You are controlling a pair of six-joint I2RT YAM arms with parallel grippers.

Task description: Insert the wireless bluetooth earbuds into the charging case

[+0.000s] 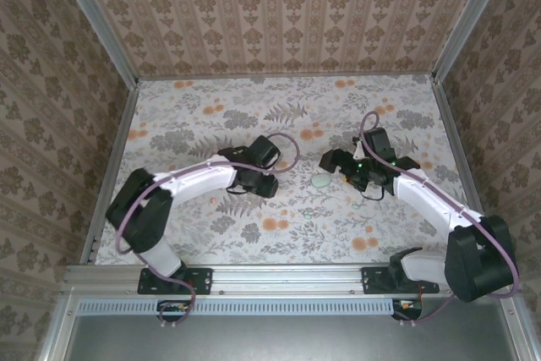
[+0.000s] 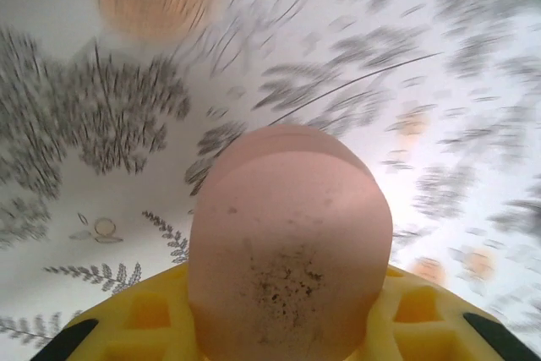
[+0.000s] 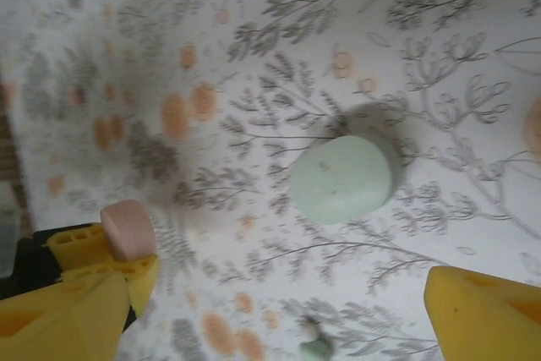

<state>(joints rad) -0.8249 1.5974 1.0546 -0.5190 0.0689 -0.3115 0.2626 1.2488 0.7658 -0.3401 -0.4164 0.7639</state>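
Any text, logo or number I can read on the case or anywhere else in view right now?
No readable text anywhere.
Charging case: plain mint surface, no logo or print visible.
Tablecloth and walls: floral pattern only, no words.
The left wrist view is blurred; nothing is legible there.

Top cam notes: pale green round charging case [image 1: 322, 181] flat on floral-print tablecloth [image 1: 279, 243], mid-table. Right gripper [image 1: 335, 161] hanging just beside case, far side. Left gripper [image 1: 258, 182] low over cloth, left of case, clear gap between. Purple cable [image 1: 292, 154] looping off left wrist. Patterned beige wallpaper walls [image 1: 279, 14] all round.
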